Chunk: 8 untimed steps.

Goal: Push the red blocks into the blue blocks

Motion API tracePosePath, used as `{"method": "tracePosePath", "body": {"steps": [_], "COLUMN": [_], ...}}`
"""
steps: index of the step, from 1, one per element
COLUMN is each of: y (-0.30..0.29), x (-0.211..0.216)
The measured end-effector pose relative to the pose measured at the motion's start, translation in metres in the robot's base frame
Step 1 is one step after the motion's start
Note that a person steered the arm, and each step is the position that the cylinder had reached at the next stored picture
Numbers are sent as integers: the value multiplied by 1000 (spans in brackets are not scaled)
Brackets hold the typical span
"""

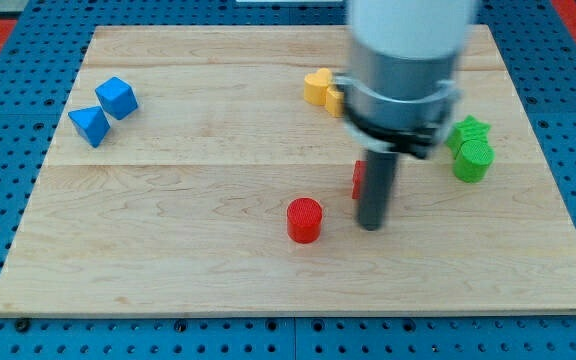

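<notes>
1. A robot arm's dark rod stands on a wooden board (268, 290), my tip (370, 226) resting near the board's middle, just to the view's right of a red cylinder (305, 220) and apart from it.
2. A second red block (357, 180), its shape unclear, sits behind the rod and is largely hidden; whether the rod touches it cannot be told.
3. The targets, a blue cube (117, 97) and a blue triangular block (90, 125), lie close together at the view's upper left, well apart from both red blocks.
4. The arm has no gripper, so there is nothing to open, close or hold; it works only by pushing.
5. Yellow blocks (322, 89) lie at the view's top centre, partly behind the arm, and green blocks (471, 147) sit at the view's right.
6. Risks, as a judgement: the cylinder may roll off line under an off-centre push across the long stretch to the blue pair, and the hidden red block could be knocked toward the view's top and the yellow blocks, or left behind, if the rod swings without getting behind it.
</notes>
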<state>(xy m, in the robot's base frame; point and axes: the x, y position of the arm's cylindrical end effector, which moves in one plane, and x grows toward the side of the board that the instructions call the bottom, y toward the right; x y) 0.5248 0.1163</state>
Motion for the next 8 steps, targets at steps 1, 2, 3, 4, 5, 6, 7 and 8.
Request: {"method": "tracePosePath", "body": {"steps": [1, 2, 3, 4, 5, 6, 7, 8], "y": [45, -41, -161, -122, -55, -64, -140, -116], "x": [-19, -44, -69, -59, -61, -102, -112, -90]}}
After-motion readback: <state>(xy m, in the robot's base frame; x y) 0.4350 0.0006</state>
